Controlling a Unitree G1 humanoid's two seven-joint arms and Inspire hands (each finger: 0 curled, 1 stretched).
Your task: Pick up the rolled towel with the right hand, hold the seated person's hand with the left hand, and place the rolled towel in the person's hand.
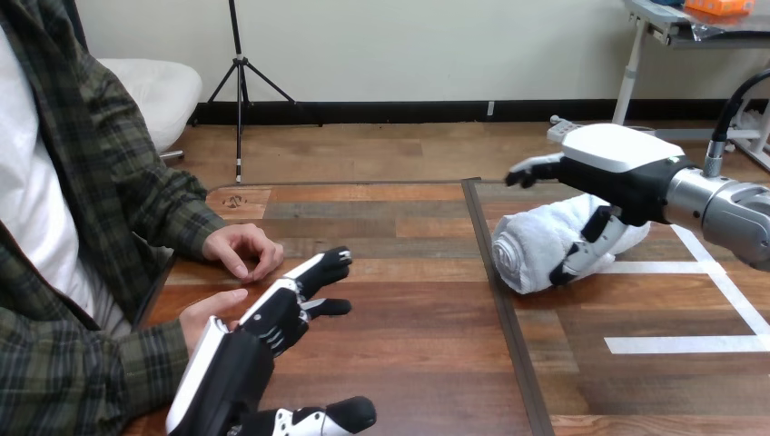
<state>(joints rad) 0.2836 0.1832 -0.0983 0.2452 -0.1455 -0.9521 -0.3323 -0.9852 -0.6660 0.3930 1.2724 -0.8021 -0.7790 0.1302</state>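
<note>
Wooden planks in brown and reddish tones made up the table (409, 300), and a dark seam (508, 336) ran from the bottom edge up through the middle of the frame. White tape lines (690, 268) crossed the boards to the right of the seam.

At the lower left of the frame, the left hand (263, 336) reached up and to the right over the table. Its fingers (313, 271) were straight and spread apart, and its thumb (336, 416) stuck out along the bottom edge. The frame's edge cut off its wrist.

The person's hand at the lower left (204, 313) lay just beside and partly behind that hand. Only its thumb side showed, and I could not tell whether the two touched. A little higher, the person's other hand (243, 250) rested on the wood with its fingers curled loosely inward.

Farther back, at the right of centre, the rolled towel (536, 245) lay white and thick just past the seam, its spiral end facing left. The right hand (608, 182) came in over it from the right edge. Its thumb (581, 250) bent down across the towel's near face, while its fingers (531, 170) reached out above the roll with their tips clear of it. The hand hid the towel's right end. The roll sat on the boards.
</note>
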